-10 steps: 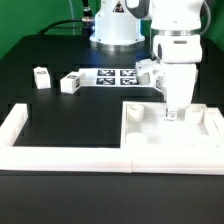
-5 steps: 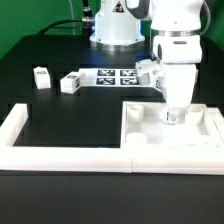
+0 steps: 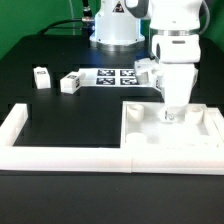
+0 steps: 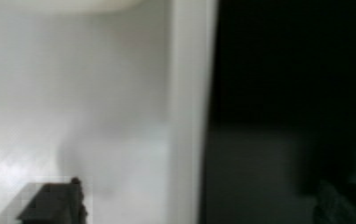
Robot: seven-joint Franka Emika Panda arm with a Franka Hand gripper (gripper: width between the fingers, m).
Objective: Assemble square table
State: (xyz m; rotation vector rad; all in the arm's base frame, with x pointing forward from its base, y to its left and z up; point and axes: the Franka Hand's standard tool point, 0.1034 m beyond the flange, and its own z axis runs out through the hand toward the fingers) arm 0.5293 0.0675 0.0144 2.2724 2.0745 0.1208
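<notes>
The white square tabletop slab (image 3: 165, 140) lies at the exterior view's right, inside the border wall. My gripper (image 3: 175, 113) points straight down over the slab's far part, its tips at or just above the surface. In the wrist view the slab (image 4: 86, 110) fills one side and the black table the other, with the slab's edge running between my two dark fingers (image 4: 50, 203), which stand wide apart: the gripper (image 4: 196, 203) is open and holds nothing. Two white tagged leg blocks (image 3: 41, 77) (image 3: 69, 83) lie at the left, and a third (image 3: 146, 70) sits beside my arm.
The marker board (image 3: 115, 78) lies flat at the back centre. A long low white border wall (image 3: 60, 150) runs along the front and up the left side. The robot base (image 3: 115, 25) stands at the back.
The arm has stayed in place. The slab and leg blocks have not moved.
</notes>
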